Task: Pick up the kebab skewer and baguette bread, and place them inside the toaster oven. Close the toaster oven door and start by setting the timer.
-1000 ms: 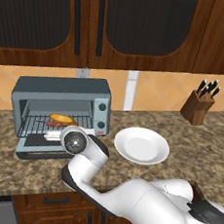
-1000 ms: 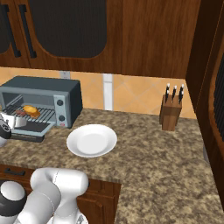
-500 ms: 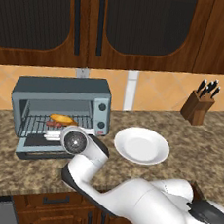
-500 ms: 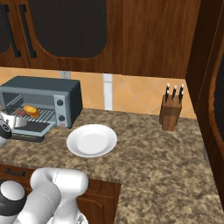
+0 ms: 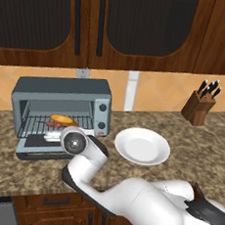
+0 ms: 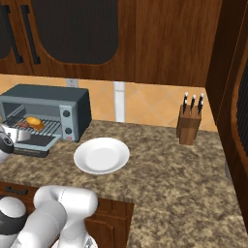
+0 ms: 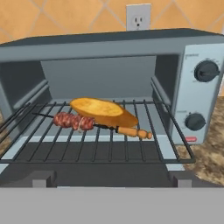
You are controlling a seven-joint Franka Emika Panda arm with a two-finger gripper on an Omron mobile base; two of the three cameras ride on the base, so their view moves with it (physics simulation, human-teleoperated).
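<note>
The toaster oven (image 5: 63,87) (image 6: 48,94) (image 7: 109,41) stands on the counter at the left. Its door (image 5: 37,148) (image 7: 109,177) hangs dropped open in front. On the wire rack inside lies the baguette bread (image 5: 63,119) (image 6: 33,121) (image 7: 103,109), golden-orange. The kebab skewer (image 5: 54,124) (image 7: 72,120) rests just in front of it, touching it. My gripper (image 5: 49,137) hovers low over the open door, facing into the oven, open and holding nothing. Two dark knobs (image 7: 205,71) sit on the oven's right panel.
A white plate (image 5: 142,146) (image 6: 101,155) lies on the granite counter right of the oven. A wooden knife block (image 5: 199,108) (image 6: 190,125) stands at the back right. A wall outlet (image 7: 138,16) is behind the oven, and dark cabinets hang above.
</note>
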